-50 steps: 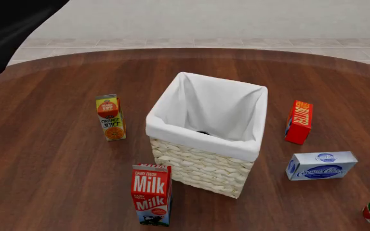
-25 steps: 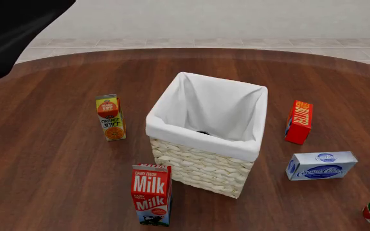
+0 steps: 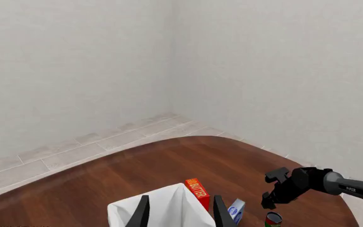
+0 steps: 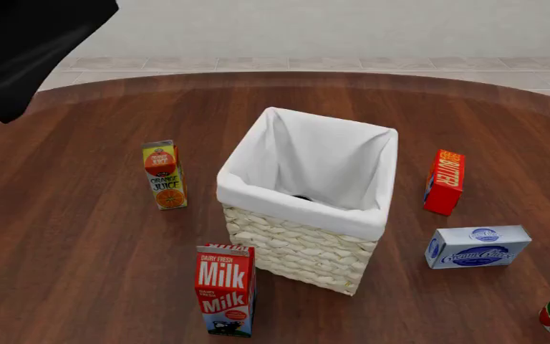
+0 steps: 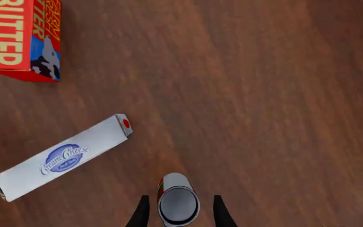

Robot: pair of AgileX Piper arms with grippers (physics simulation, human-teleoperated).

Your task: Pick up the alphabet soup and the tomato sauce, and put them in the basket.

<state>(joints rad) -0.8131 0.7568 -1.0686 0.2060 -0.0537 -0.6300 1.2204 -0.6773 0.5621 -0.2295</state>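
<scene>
Tomato sauce (image 5: 178,203) is your open item: the can stands upright on the table (image 4: 84,236) near the cream cheese box (image 4: 477,246), at the near right corner of the front view, cut off by the frame edge. Your right gripper (image 5: 178,215) hangs above it, jaws spread to either side of the can's top, not yet pinching, so that pick is not done. The basket (image 4: 299,244) sits mid-table; a small dark shape shows low inside the liner, too small to name, and you cannot tell whether the alphabet soup is in there, for no blue can shows anywhere. Your left gripper (image 3: 178,215) is raised to the left of the basket, fingers apart with nothing between them. In front view its arm is only a black mass.
</scene>
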